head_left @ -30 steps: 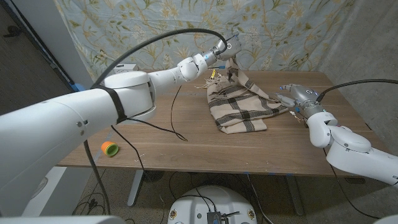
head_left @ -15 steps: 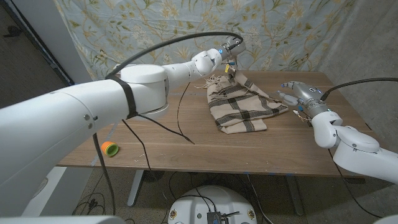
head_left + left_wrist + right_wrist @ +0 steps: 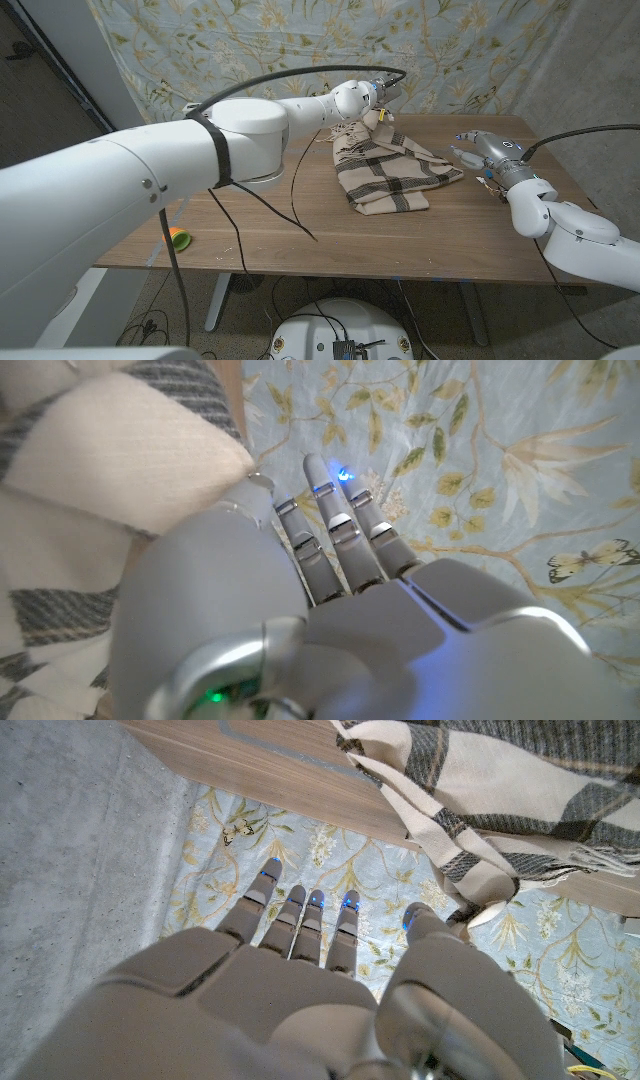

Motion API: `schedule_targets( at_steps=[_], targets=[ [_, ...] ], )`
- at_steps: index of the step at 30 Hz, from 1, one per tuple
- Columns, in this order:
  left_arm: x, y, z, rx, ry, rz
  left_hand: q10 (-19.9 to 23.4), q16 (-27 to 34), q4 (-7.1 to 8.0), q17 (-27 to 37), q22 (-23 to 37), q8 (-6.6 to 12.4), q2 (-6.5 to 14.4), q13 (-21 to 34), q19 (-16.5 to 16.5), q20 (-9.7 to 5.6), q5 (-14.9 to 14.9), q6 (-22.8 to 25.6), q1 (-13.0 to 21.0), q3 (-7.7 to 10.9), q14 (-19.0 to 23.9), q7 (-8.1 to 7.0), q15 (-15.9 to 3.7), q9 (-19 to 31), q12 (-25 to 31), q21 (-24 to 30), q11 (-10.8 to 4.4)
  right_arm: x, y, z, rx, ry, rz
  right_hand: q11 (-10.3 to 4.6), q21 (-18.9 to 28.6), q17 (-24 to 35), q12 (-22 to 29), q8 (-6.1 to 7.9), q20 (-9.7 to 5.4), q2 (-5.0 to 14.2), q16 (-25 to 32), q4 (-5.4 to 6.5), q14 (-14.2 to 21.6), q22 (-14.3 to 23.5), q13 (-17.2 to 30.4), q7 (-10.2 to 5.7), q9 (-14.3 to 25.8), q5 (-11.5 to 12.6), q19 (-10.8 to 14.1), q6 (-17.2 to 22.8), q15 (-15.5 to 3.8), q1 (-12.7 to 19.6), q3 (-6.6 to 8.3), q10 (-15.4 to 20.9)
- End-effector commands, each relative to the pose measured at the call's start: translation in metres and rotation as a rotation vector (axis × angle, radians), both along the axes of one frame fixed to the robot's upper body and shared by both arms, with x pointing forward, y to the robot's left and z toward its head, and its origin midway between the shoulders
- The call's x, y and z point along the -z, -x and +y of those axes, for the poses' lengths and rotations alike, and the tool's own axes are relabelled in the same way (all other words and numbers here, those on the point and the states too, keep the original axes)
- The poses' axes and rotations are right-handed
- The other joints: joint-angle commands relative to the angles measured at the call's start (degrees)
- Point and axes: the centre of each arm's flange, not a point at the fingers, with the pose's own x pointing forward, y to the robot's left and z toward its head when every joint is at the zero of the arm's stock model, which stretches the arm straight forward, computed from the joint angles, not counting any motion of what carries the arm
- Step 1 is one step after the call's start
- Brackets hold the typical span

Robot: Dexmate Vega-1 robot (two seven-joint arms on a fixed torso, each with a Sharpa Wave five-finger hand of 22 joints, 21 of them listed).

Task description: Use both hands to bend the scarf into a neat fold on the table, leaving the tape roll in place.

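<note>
Above scarf, left hand shifted downward

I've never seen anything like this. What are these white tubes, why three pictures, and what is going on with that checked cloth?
The white tubes are a robot's two arms, each ending in a hand with fingers. The wide picture comes from a camera on the robot's head, looking down at a wooden table. The other two come from cameras on each wrist, looking along the palm side of that arm's own hand, so they appear turned around.

On the table lies a checked scarf, partly folded. The left hand is at the scarf's far end, which rises up to it; it seems to be holding the cloth, though the grip itself is hard to see. The right hand is near the scarf's right corner, part open above the table and not touching the cloth. A small orange and green tape roll sits apart near the table's left edge.
</note>
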Motion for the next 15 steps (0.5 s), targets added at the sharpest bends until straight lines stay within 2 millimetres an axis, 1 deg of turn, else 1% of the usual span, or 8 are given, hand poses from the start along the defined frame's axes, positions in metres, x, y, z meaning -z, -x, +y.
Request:
schedule_targets(
  at_steps=[1, 3, 5, 7, 10, 12, 13, 15],
  targets=[
    [0.027, -0.012, 0.007, -0.099, -0.029, 0.116, -5.6, -1.0, 1.33, 0.0, -0.2, -8.14, 0.7, -2.5, -1.2, 0.25, 0.4, -10.4, -4.5, 0.20, -3.0, -1.64, -7.63, -0.9, -4.3, 1.0, 0.07, 0.000, -0.002, -0.007, -0.007, -0.007, 0.009, 0.07, -0.3, 0.0, 0.0, -0.08, 0.34, -0.21, 0.0, -0.43, 0.5, 0.0, 0.0, 0.12, 0.0, -0.1, 0.2, 0.6, -0.99, -0.2, 0.14, 0.4],
    [0.026, -0.014, 0.010, -0.102, -0.020, 0.121, -6.9, -1.3, 3.19, -0.7, -0.3, -11.38, 1.3, -3.9, -1.7, 0.38, 0.3, -12.4, -8.9, -0.43, -4.2, -1.68, -7.39, -0.8, -5.7, 1.5, 0.06, 0.000, -0.002, -0.008, -0.006, -0.008, 0.015, 0.08, -0.3, 0.0, -0.1, -0.08, 0.32, -0.30, 0.0, -0.53, 0.5, 0.0, 0.0, 0.11, 0.0, -0.1, 0.2, 0.6, -0.91, -0.1, 0.15, 0.3],
    [0.024, -0.014, 0.012, -0.104, -0.003, 0.129, -8.6, -2.0, 4.58, -1.7, -0.3, -13.31, 2.2, -4.7, -2.3, 1.02, 0.1, -13.7, -11.8, -0.75, -5.9, -1.68, -6.69, -0.7, -6.6, 1.8, 0.51, 0.000, -0.003, -0.009, -0.008, -0.011, 0.018, 0.09, -0.4, -0.1, -0.1, -0.12, 0.38, -0.44, -0.1, -0.62, 0.4, 0.0, 0.0, 0.14, 0.0, -0.1, 0.1, 0.6, -0.94, -0.1, 0.13, 0.3],
    [0.021, -0.015, 0.014, -0.099, 0.030, 0.144, -10.0, -2.6, 5.48, -3.0, -0.2, -14.57, 4.2, -5.3, -3.0, 1.87, 0.2, -14.6, -13.1, -0.08, -8.2, -1.06, -4.31, -0.5, -7.1, 2.0, 1.51, 0.000, -0.004, -0.008, -0.008, -0.003, 0.019, 0.08, -0.4, -0.1, -0.1, -0.14, 0.41, -0.49, -0.1, -0.66, 0.4, 0.0, 0.0, 0.19, 0.0, -0.1, 0.1, 0.5, -0.91, -0.1, 0.13, 0.3],
    [0.019, -0.016, 0.017, -0.084, 0.084, 0.164, -10.8, -3.0, 5.57, -3.9, -0.2, -15.04, 5.0, -5.7, -3.4, 2.40, 0.3, -14.9, -13.4, 0.58, -9.7, -0.84, -2.55, -0.4, -7.3, 2.1, 1.88, -0.001, -0.005, -0.008, -0.005, 0.001, 0.020, 0.02, -0.4, -0.2, -0.1, -0.15, 0.48, -0.48, -0.1, -0.78, 0.4, 0.0, 0.0, 0.19, 0.0, -0.1, 0.1, 0.5, -0.96, 0.0, 0.22, 0.3],
    [0.012, -0.012, 0.014, -0.043, 0.128, 0.157, -11.0, -3.0, 5.40, -5.0, -0.4, -14.50, 4.6, -6.0, -3.8, 2.76, 0.2, -12.8, -13.6, 0.84, -10.3, -1.56, -1.99, -0.1, -7.3, 2.1, 1.69, -0.001, -0.006, -0.007, -0.002, 0.003, 0.020, 0.00, -0.5, -0.2, -0.1, -0.15, 0.47, -0.44, -0.1, -0.94, 0.4, 0.0, 0.0, 0.15, 0.0, 0.0, 0.1, 0.5, -0.98, 0.2, 0.30, 0.3],
    [-0.001, -0.007, 0.012, -0.013, 0.148, 0.127, -11.7, -2.9, 4.61, -6.5, -0.6, -14.11, 2.6, -6.4, -3.5, 2.61, 0.1, -11.5, -14.2, 0.28, -10.5, -0.95, -1.80, 0.2, -7.4, 2.1, 1.40, -0.001, -0.006, -0.006, 0.001, 0.006, 0.021, -0.02, -0.5, -0.3, -0.1, -0.16, 0.49, -0.41, -0.1, -1.05, 0.4, 0.0, 0.0, 0.17, 0.0, 0.0, 0.1, 0.5, -1.01, 0.3, 0.35, 0.3],
    [-0.019, -0.001, 0.013, 0.021, 0.174, 0.043, -11.9, -2.7, 2.52, -9.0, -0.9, -11.38, -0.5, -7.0, -3.3, 2.44, 0.7, -6.8, -14.0, -0.24, -10.7, 0.02, -1.73, 1.4, -7.5, 2.1, 1.74, -0.001, -0.006, -0.005, 0.009, 0.010, 0.022, -0.03, -0.5, -0.3, -0.1, -0.16, 0.50, -0.28, -0.1, -1.25, 0.5, 0.0, 0.0, 0.13, 0.0, 0.0, 0.0, 0.5, -1.01, 0.5, 0.49, 0.3]
  ],
)
